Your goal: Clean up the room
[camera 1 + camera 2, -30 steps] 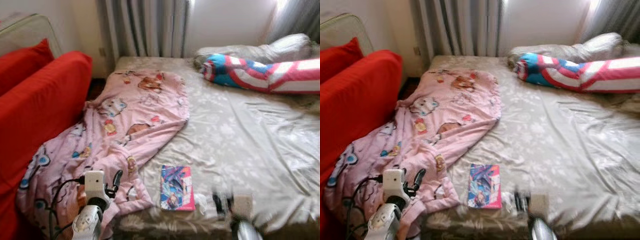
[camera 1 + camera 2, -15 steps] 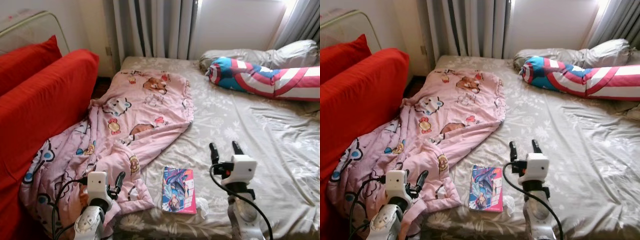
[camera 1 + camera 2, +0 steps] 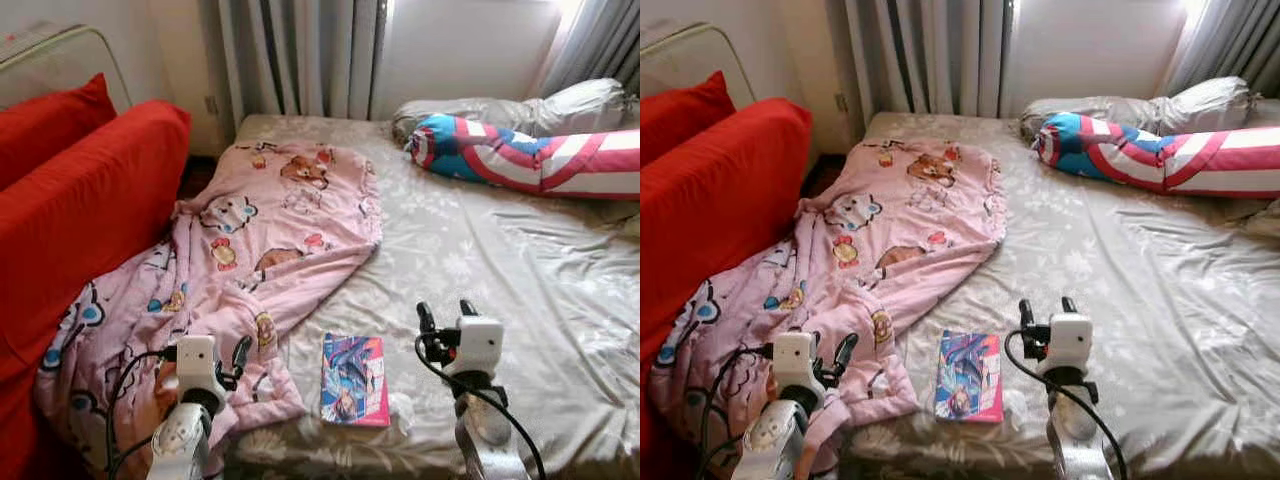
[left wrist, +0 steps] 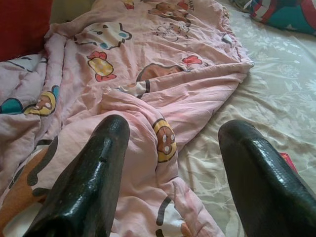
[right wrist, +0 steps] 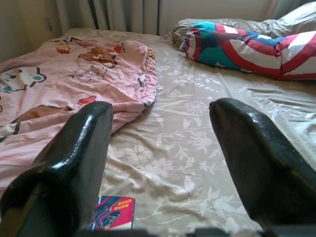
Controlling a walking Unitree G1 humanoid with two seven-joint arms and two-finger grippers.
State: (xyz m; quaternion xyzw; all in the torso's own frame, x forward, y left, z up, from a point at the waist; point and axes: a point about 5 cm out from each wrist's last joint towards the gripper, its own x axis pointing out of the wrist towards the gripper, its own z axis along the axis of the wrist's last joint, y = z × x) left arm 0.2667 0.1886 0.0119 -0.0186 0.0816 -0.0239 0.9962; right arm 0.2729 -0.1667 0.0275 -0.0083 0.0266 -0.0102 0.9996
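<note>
Head view: our left claw (image 3: 238, 352) hangs wide over the pink blanket (image 3: 262, 231); our right claw (image 3: 443, 310), also wide, hovers beside the book (image 3: 354, 378) on the bed (image 3: 520, 270).

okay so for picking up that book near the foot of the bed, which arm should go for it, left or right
Probably the right. The right gripper hovers open over bare sheet just beside the book. The left gripper is also open, but it sits over the rumpled pink blanket, whose edge lies between it and the book.
</note>
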